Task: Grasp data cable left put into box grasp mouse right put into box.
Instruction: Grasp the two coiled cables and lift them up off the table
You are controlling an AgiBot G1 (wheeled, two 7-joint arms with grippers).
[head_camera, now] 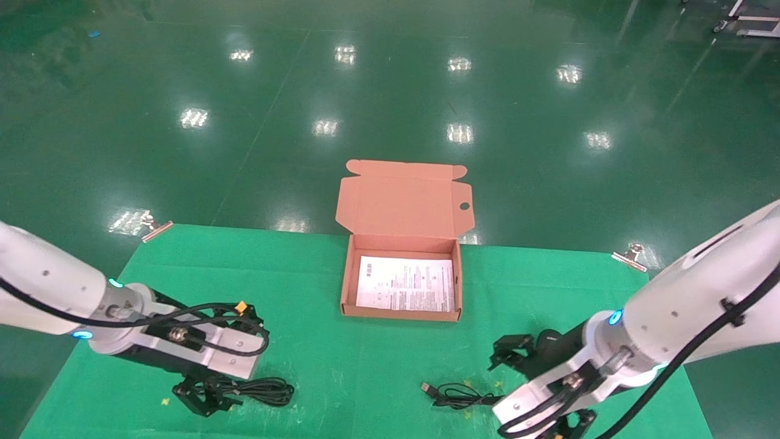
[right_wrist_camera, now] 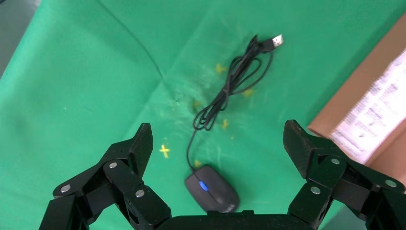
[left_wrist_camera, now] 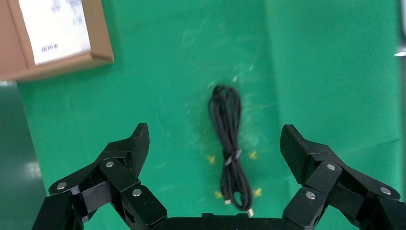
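1. Because the data cable (left_wrist_camera: 231, 147) is a thin, soft bundle pinched by a small tie near its middle, it should weigh next to nothing and flop at both ends when lifted; I judge the tied middle the best place to take hold, across the bundle's narrow width.
2. It lies flat on the green desk (head_camera: 365, 366), well in front of the box (head_camera: 400, 285) and off to the box's left, with small yellow marks around it.
3. The left hand (left_wrist_camera: 214, 143) hangs over the cable with its fingers spread wide, one on each side of the bundle, holding and touching nothing.
4. The mouse (right_wrist_camera: 212, 188) is hard, smooth and light, so I would close on its two long sides; its thin cord (right_wrist_camera: 230, 84) will trail loosely and may snag on the box wall.
5. It sits in front of the box and off to its right, the cord looping away to a USB plug (right_wrist_camera: 276, 40).
6. The right hand (right_wrist_camera: 218, 148) hovers above the mouse, also fully spread and empty.
7. The box stands open, a printed sheet (head_camera: 405, 283) lying flat inside.
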